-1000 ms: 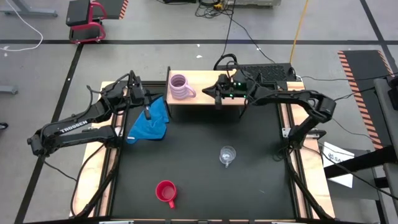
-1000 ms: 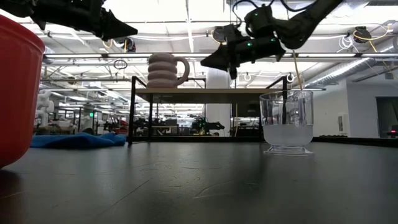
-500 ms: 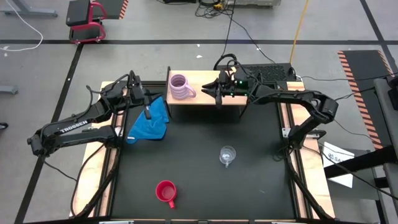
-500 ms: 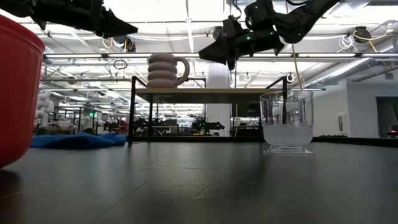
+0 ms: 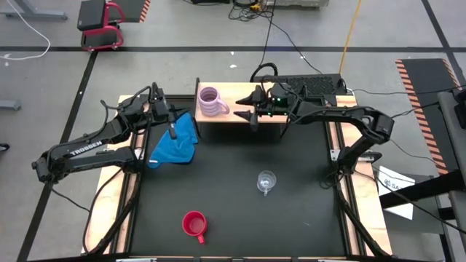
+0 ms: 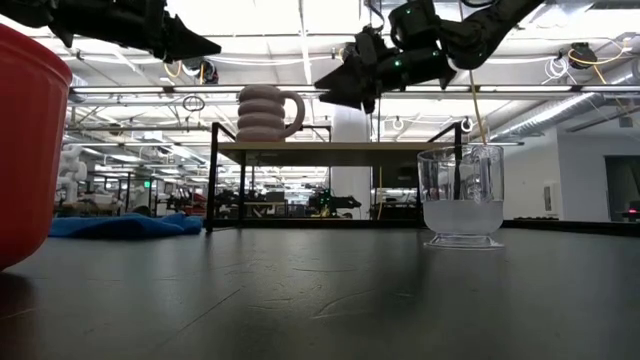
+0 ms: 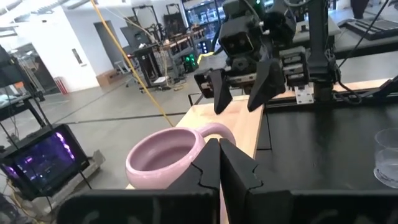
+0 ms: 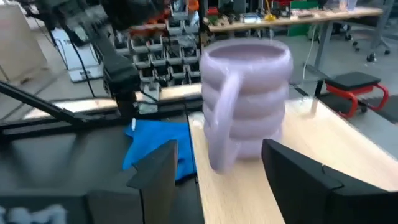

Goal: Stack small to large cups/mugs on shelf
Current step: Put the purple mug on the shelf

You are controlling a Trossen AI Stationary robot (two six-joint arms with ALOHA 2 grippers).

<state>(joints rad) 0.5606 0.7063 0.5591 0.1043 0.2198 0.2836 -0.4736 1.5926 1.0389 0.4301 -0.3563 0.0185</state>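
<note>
A: What is done?
B: The lilac mug (image 5: 210, 101) is set on the shelf (image 5: 237, 93); the right gripper (image 5: 245, 113) is spread, apparently clear of it.
A: Left?
B: The red mug (image 5: 194, 224) and glass cup (image 5: 266, 180) are on the table; the left gripper (image 5: 172, 132) is pressed together.

Both arms matte black w/ thin black cables. Left arm (image 5: 87, 149) has white TROSSEN lettering. Right arm (image 5: 342, 114) shows green LEDs nr wrist.

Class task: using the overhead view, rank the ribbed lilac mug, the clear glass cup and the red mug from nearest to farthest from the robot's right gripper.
From the right gripper:
1. Ribbed lilac mug, beside it on the light-wood shelf.
2. Clear glass cup, mid-table.
3. Red mug, by the table's near edge.
</note>
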